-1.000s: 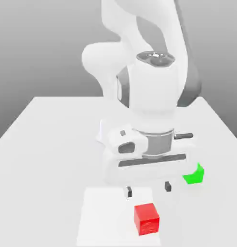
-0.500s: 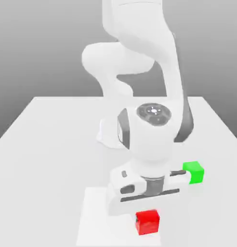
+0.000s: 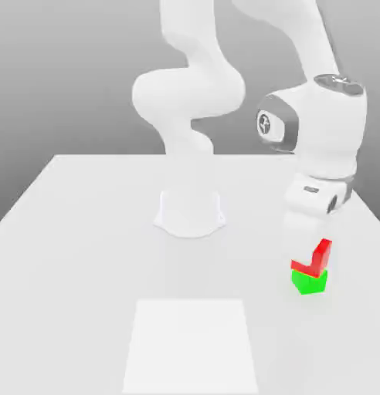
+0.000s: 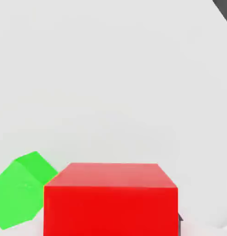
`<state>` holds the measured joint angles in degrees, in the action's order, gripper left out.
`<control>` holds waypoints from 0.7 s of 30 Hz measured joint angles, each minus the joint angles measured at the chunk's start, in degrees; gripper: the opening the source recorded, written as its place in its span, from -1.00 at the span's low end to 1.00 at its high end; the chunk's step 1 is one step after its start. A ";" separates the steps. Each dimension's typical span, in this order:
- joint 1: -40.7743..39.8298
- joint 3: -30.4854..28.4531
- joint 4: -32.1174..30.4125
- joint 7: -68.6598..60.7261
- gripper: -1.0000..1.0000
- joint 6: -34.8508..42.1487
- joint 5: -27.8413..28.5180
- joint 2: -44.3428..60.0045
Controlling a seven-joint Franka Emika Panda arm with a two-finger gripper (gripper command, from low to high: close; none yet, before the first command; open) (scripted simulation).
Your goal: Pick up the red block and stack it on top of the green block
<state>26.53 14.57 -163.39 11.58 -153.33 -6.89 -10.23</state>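
The red block (image 3: 316, 258) hangs under my hand at the exterior view's right, tilted. It sits above the green block (image 3: 309, 282) but off to one side, and I cannot tell whether the two touch. My gripper (image 3: 311, 248) is shut on the red block, its fingertips hidden behind the cube. In the hand view the red block (image 4: 110, 198) sits close to the camera, and the green block (image 4: 20, 193) peeks out beside and beneath it, resting on the table.
A white table (image 3: 93, 231) carries everything. The arm's round base (image 3: 189, 212) stands at its middle back. A lighter square patch (image 3: 191, 343) lies near the front edge. The table's right edge runs close to the blocks.
The gripper came down on the red block at the front patch and shut on it. It then lifted the block and swung it to the exterior view's right, above the green block but off to one side of it.
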 joint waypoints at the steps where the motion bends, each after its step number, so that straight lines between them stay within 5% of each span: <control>1: 2.00 0.60 -1.32 -2.48 -1.00 0.20 -0.62 -1.53; 9: 1.71 1.73 -2.56 0.73 -1.00 -12.71 7.89 10.40; 10: 1.71 1.34 -2.51 1.81 1.00 -14.01 9.44 11.80; 16: 1.84 1.09 -2.49 2.32 1.00 -14.69 10.19 12.51; 21: 3.99 0.93 -2.76 -2.53 1.00 -7.44 3.21 4.69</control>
<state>30.51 15.51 -166.15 9.05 -160.77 -3.68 -5.54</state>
